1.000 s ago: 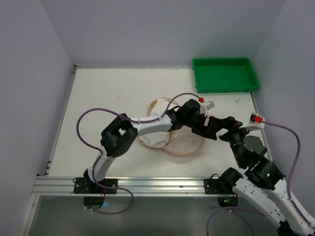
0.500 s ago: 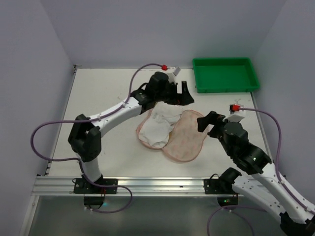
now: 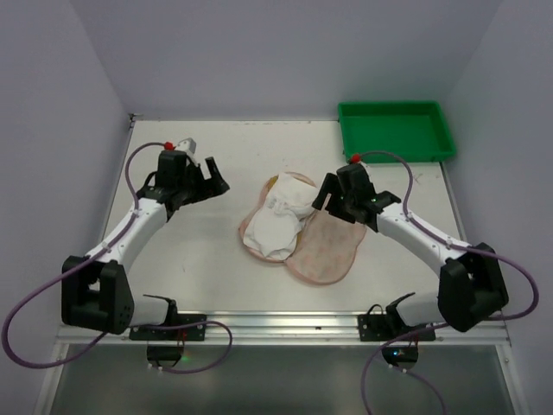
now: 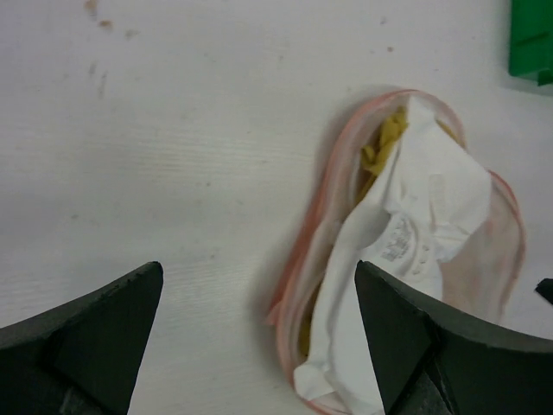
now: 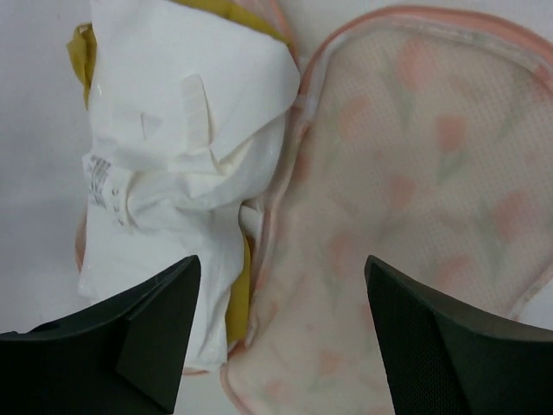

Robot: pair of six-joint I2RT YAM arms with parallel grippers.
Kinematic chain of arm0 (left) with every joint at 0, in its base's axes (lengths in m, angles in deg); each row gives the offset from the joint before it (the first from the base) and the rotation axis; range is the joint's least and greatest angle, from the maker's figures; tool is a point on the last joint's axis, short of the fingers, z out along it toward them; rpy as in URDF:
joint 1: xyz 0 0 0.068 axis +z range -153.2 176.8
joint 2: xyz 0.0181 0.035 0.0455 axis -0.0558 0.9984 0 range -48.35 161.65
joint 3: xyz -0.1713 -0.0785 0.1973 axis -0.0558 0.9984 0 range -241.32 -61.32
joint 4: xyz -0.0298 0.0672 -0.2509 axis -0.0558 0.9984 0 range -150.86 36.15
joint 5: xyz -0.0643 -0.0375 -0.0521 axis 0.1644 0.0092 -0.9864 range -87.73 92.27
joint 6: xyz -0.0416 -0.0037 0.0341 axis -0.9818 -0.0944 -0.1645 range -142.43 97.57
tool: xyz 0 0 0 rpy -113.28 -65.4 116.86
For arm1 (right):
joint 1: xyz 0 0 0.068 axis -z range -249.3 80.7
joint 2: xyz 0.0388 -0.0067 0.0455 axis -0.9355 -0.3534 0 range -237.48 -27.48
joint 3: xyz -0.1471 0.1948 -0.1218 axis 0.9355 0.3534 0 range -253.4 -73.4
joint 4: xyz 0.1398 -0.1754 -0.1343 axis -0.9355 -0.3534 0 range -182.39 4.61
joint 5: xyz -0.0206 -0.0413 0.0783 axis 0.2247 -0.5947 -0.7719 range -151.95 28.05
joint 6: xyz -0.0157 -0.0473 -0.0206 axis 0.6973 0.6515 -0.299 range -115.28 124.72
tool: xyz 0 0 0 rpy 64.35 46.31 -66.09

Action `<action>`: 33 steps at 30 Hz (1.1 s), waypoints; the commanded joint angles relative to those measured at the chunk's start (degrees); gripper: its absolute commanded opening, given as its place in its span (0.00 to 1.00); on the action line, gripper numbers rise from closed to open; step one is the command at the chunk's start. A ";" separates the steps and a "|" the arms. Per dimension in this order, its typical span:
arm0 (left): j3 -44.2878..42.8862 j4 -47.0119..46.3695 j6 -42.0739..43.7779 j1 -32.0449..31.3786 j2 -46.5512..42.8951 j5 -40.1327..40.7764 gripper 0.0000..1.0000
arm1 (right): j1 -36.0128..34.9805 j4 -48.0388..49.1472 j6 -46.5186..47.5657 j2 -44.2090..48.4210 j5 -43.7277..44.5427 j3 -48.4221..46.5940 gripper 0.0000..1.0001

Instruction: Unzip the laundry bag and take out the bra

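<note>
The laundry bag (image 3: 328, 252) lies unzipped and spread flat on the table (image 3: 199, 251), a white bra (image 3: 276, 218) on its left half, the right gripper (image 3: 327, 197) over its far edge, the left gripper (image 3: 214, 175) well to its left, and a green tray (image 3: 395, 131) beyond it.

Green tray (image 3: 396, 130): rectangular plastic with a raised rim, sitting flat at the far right corner of the table (image 3: 199, 259). One corner of the tray (image 4: 531, 39) shows at the upper right edge of the left wrist view.

Table: white, matt top, spreading left of the tray and toward the near side.

Smudges (image 3: 212, 166): faint, reddish-brown, on the tabletop well left of the tray. The left wrist view shows them as small specks (image 4: 91, 7).

Rail (image 3: 259, 326): bare aluminium, running along the table edge farthest from the tray.

Walls (image 3: 259, 52): pale lavender, plain. One rises just behind the tray, and others close both sides.
</note>
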 commanded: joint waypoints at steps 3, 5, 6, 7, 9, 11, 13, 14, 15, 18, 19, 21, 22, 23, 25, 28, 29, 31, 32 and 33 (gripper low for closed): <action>10.99 0.57 6.13 4.18 -10.95 1.88 0.96 | 2.25 5.57 -1.19 -11.11 -4.44 -11.38 0.75; 14.58 -0.14 7.45 4.36 -12.55 3.12 0.96 | 2.60 5.57 -1.63 -15.85 -4.26 -14.28 0.71; 15.74 -1.36 8.41 4.45 -13.95 3.30 0.96 | 2.86 5.48 -2.07 -17.27 -4.18 -15.08 0.67; 16.79 -2.15 8.77 4.45 -14.74 3.65 0.95 | 3.39 5.48 -2.59 -18.59 -3.91 -15.70 0.64; 19.17 -4.34 9.29 4.53 -16.32 3.91 0.95 | 4.01 5.48 -4.62 -21.58 -3.47 -16.40 0.59; 19.18 -4.71 9.82 4.54 -16.68 3.47 0.95 | 4.80 5.48 -5.32 -23.42 -2.42 -16.49 0.59; 18.74 -5.32 10.44 4.54 -16.86 3.91 0.95 | 4.98 4.78 -5.32 -24.40 -1.72 -16.84 0.57; 18.56 -5.32 10.61 4.54 -16.77 4.09 0.95 | 5.06 4.34 -5.24 -24.92 -1.45 -17.37 0.57; 18.21 -5.32 10.79 4.62 -16.42 4.18 0.95 | 5.06 4.08 -4.89 -25.89 -1.80 -17.63 0.56; 18.03 -5.32 10.88 4.80 -15.90 4.26 0.95 | 5.15 4.07 -4.27 -27.56 -2.76 -18.69 0.47; 17.95 -5.32 10.88 4.97 -15.81 4.26 0.95 | 5.07 4.07 -4.10 -28.00 -3.03 -19.04 0.43; 17.86 -5.41 10.88 5.15 -15.98 4.53 0.95 | 5.06 3.99 -3.83 -28.27 -3.21 -19.65 0.29; 17.86 -5.41 10.88 5.15 -15.98 4.70 0.95 | 5.06 3.99 -3.66 -28.18 -3.21 -19.83 0.23; 17.86 -5.41 10.88 5.24 -15.98 4.70 0.95 | 5.15 3.99 -3.31 -27.92 -3.03 -19.75 0.14; 17.94 -5.50 10.88 5.41 -15.98 4.70 0.95 | 5.06 3.46 -2.87 -26.52 -2.33 -19.66 0.07; 17.86 -5.59 10.88 5.59 -15.98 4.35 0.95 | 5.07 2.93 -1.37 -23.10 -1.97 -19.13 0.00; 17.86 -5.67 10.88 5.59 -15.90 4.35 0.95 | 4.98 2.76 -0.59 -22.13 -2.41 -18.78 0.00; 17.77 -5.76 10.79 5.85 -15.72 3.83 0.95 | 4.98 2.23 1.17 -19.32 -4.77 -18.95 0.00; 17.86 -5.76 10.70 5.94 -15.46 3.56 0.95 | 4.98 2.05 1.61 -18.35 -5.66 -19.30 0.00; 17.77 -5.85 10.62 6.03 -15.37 3.39 0.95 | 4.98 1.62 2.23 -17.29 -5.93 -19.57 0.00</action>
